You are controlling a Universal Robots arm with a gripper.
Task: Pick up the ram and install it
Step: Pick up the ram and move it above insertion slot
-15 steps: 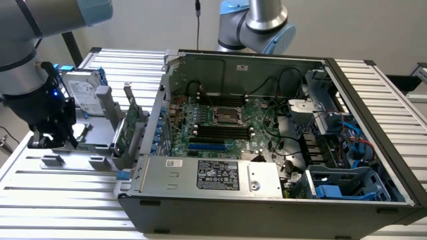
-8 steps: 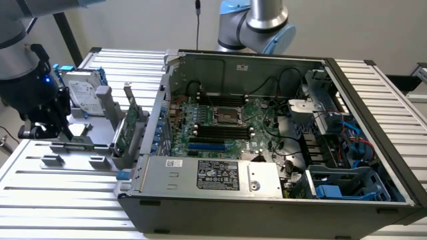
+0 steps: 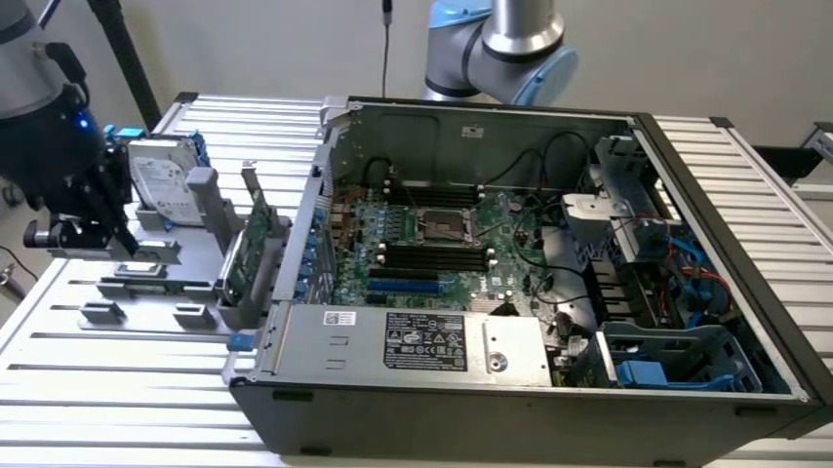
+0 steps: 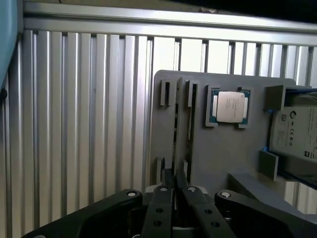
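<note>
Slatted aluminium tabletop [image 3: 117, 380] fills my exterior view. Toward its left edge in that view lies a grey fixture plate [image 4: 223, 153], and the gripper [image 3: 121, 241] hangs low over the plate's left part. On the wrist view I see the fingertips [image 4: 161, 203] drawn together, almost touching, right at the near end of a pair of slotted holders. The ram [image 4: 175, 129], as far as I can make it out, is the thin strip seen edge-on. It is up in the air, clear of those holders, and runs straight away from the tips. The tips are pinching it.

Further along the plate a processor chip [image 4: 230, 106] lies flat in its frame. Beside that a silver hard drive [image 3: 163, 180] stands upright in blue rails. At the plate's right edge a green expansion card [image 3: 248, 253] stands on end, just beside the open computer case [image 3: 390, 395].

The case takes up the tabletop's middle and right. Inside it I see the motherboard [image 3: 450, 249] with its black slots [image 3: 436, 258]. The power supply [image 3: 404, 341] sits along the case's near wall. The arm [image 3: 501, 44] rises behind the case's far edge.
</note>
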